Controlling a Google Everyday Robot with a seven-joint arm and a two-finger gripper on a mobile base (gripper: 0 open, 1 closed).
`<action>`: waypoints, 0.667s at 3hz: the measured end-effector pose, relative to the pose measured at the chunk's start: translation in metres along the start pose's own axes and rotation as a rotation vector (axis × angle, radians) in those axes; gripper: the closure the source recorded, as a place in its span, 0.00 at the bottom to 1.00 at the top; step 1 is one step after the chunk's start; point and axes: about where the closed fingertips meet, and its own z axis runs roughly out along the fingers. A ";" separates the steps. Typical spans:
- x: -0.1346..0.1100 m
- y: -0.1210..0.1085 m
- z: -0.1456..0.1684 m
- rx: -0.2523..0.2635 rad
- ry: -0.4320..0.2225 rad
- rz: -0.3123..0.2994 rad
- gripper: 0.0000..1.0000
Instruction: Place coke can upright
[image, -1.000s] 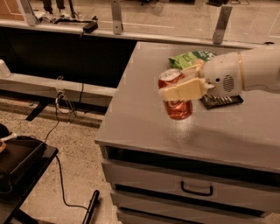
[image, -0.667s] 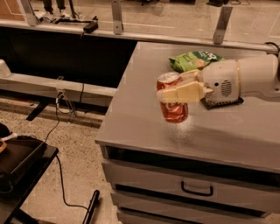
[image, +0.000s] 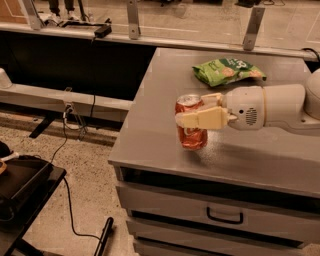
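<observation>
The coke can (image: 190, 134), red with white script and a silver top, stands upright on the grey cabinet top (image: 150, 135) near its front left part. My gripper (image: 192, 108) reaches in from the right, with a cream finger crossing the can's front and another behind its top. The fingers are closed on the can. The can's base looks to be at the surface. The white arm (image: 270, 107) stretches to the right edge of the view.
A green snack bag (image: 228, 70) lies behind the can, towards the back of the top. The top's left and front edges are close to the can. Drawers (image: 225, 216) sit below. A black cart (image: 20, 185) and cables are on the floor at left.
The gripper has carried the can left and down towards the front of the top. The flat black bar near the arm is now hidden.
</observation>
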 end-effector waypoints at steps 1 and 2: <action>-0.001 0.003 0.002 -0.010 -0.008 -0.010 1.00; -0.003 0.005 0.006 -0.042 -0.064 -0.051 1.00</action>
